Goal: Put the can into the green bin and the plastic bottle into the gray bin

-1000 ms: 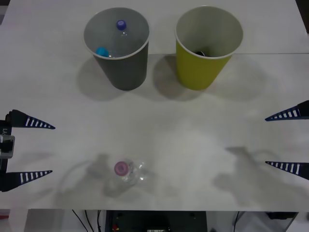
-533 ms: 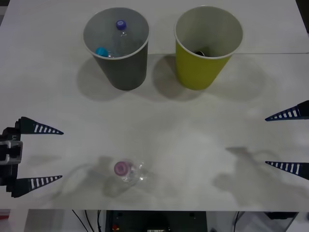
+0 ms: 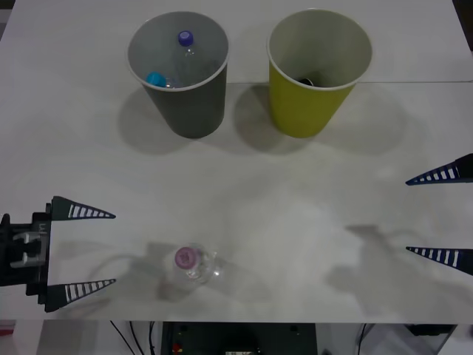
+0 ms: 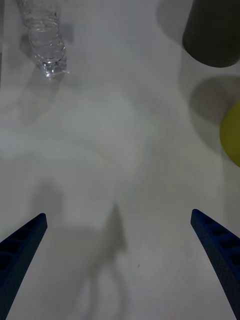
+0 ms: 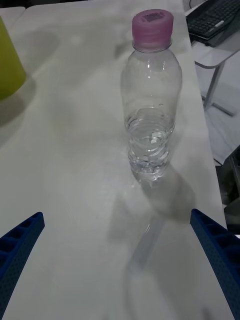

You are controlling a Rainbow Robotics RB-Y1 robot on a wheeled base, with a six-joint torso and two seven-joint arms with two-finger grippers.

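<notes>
The plastic bottle [image 3: 189, 261] stands upright near the table's front edge, clear with a pink cap and a little water [image 5: 150, 115]. My left gripper [image 3: 111, 248] is open to its left, level with it and a short gap away. The bottle stands beyond the fingertips, not between them [image 5: 116, 216]. At the back stand the gray bin [image 3: 189, 103] and, to its right, the green bin [image 3: 304, 111]. A dark shape [image 3: 306, 79] lies at the bottom of the green bin; I cannot tell whether it is the can. My right gripper [image 3: 408, 216] waits open at the right edge.
Inside the gray bin are a purple-capped bottle [image 3: 185, 41] and a cyan-capped one [image 3: 155, 78]. The white table [image 3: 281, 200] ends just in front of the pink-capped bottle. A keyboard [image 5: 215, 17] lies on a desk beyond the table.
My left gripper has slid right toward the bottle and a little toward the front edge, staying open. The right arm, the bottle and both bins have not moved.
</notes>
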